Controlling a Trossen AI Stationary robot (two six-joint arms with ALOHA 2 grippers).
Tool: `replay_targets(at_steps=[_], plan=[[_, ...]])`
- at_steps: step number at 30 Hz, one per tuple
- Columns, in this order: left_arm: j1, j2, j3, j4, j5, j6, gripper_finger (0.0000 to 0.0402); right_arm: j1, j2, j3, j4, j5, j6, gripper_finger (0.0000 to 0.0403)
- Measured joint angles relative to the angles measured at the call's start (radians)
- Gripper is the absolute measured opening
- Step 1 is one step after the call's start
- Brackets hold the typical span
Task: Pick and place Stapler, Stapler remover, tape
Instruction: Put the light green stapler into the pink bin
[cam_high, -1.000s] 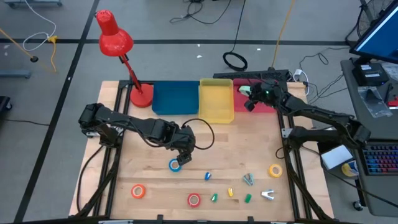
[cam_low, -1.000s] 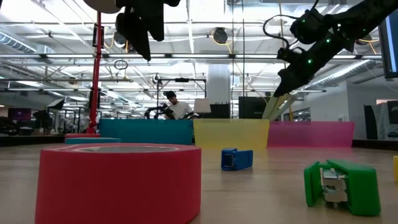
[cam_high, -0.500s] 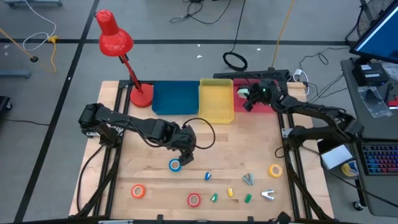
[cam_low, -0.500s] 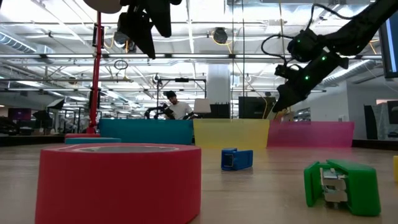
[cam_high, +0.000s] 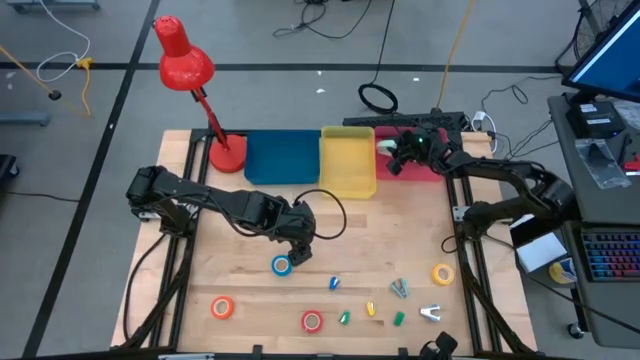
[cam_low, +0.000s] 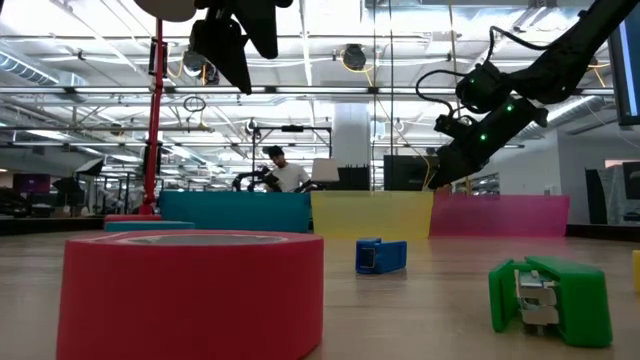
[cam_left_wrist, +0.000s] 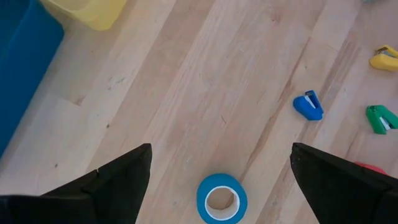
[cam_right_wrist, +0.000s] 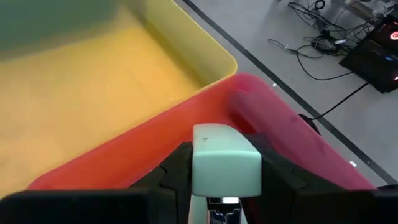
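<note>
1. Stapler (cam_right_wrist: 225, 158): pale green, clamped between the fingers of the right gripper (cam_high: 397, 157), held in the air over the pink bin (cam_right_wrist: 273, 130), with the yellow bin (cam_high: 347, 160) just beside it.
2. Blue tape roll (cam_high: 281, 265): flat on the wood, directly under the left gripper (cam_high: 297, 254), whose fingers are spread wide above it and hold nothing.
3. Other tape: orange roll (cam_high: 222, 307) and red roll (cam_high: 312, 321) lie nearer the front edge than the left gripper; yellow roll (cam_high: 442, 273) lies well apart, toward the right arm's side.
4. Stapler remover (cam_high: 431, 314): silver, near the front edge, close to the yellow roll.
5. Small clips: a blue clip (cam_left_wrist: 308, 105) just past the blue roll; a green clip (cam_low: 548, 294) farther on.
6. Table (cam_high: 400, 235): pale wooden planks; blue bin (cam_high: 282, 156) and red desk lamp (cam_high: 190, 70) at the back.
7. Room: grey floor with cables, a seated person (cam_low: 283, 171) far behind the bins.
</note>
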Motion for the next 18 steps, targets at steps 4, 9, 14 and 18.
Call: replay_targets(at_steps=[4,9,14,18], plan=[[0.0,0.0,0.0,0.0,0.0,0.0,0.0379,0.0,0.006,0.0,-0.009,0.001,-0.002,0.0115],[0.0,0.0,0.0,0.0,0.0,0.014,0.0379,0.002,0.002,-0.001,-0.062,0.04,-0.02,0.0115],[0.0,0.0,0.0,0.0,0.0,0.024,0.0379,0.0,0.01,-0.011,-0.149,0.079,-0.027,0.0127],[0.0,0.0,0.0,0.003,0.0,0.043,0.0379,0.002,0.007,-0.006,-0.179,0.116,-0.035,0.0124]])
